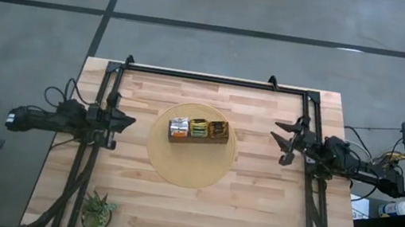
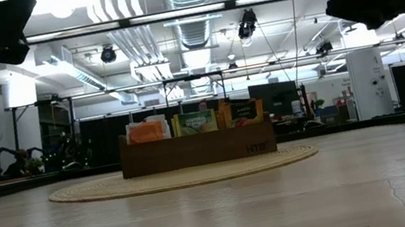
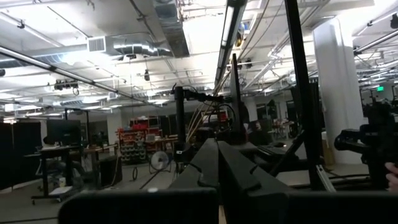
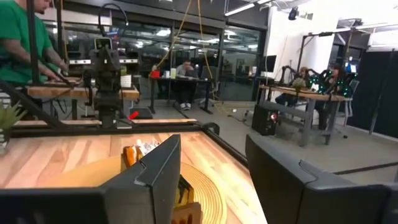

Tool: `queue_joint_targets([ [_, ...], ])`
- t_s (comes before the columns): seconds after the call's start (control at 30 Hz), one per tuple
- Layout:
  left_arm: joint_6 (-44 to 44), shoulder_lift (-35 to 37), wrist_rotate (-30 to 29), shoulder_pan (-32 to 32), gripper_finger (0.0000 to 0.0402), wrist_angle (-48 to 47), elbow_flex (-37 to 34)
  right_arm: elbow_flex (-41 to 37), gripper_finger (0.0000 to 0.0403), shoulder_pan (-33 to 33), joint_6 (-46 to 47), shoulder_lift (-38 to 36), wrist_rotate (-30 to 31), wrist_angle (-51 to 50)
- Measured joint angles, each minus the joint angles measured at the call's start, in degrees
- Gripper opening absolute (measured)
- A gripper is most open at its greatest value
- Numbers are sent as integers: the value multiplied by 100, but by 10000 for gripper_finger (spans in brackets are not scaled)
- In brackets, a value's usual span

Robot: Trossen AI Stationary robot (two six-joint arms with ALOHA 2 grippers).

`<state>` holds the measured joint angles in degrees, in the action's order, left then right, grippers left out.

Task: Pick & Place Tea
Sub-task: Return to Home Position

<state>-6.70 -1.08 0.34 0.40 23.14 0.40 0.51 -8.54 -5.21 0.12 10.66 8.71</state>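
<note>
The tea sachets stand upright in a long dark-brown box (image 1: pixel 198 131): orange ones (image 2: pixel 147 131) at its left end, yellow-green ones (image 2: pixel 194 122) in the middle, dark ones (image 2: pixel 244 112) at its right end. The box rests on a round woven mat (image 1: pixel 178 166) at the table's middle. My left gripper (image 1: pixel 129 121) hovers shut to the left of the mat, its fingers together (image 3: pixel 217 168). My right gripper (image 1: pixel 279 144) hovers open to the right of the mat, facing the box (image 4: pixel 132 155), with nothing between its fingers (image 4: pixel 155 174).
A small green potted plant (image 1: pixel 97 212) stands at the table's near left corner. Black frame rails (image 1: pixel 216 78) run along the far edge and both sides. A person in a green shirt (image 4: pixel 22 37) is at a bench beyond the table.
</note>
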Motion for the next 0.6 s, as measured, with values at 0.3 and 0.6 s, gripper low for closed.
queue_joint_targets([
  [0.3, 7, 0, 0, 0, 0, -4, -2, 4, 180, 0, -76, 4, -2, -567],
  [0.6, 7, -4, 0, 0, 0, -7, -2, 11, 178, 2, -76, 112, -22, -678],
])
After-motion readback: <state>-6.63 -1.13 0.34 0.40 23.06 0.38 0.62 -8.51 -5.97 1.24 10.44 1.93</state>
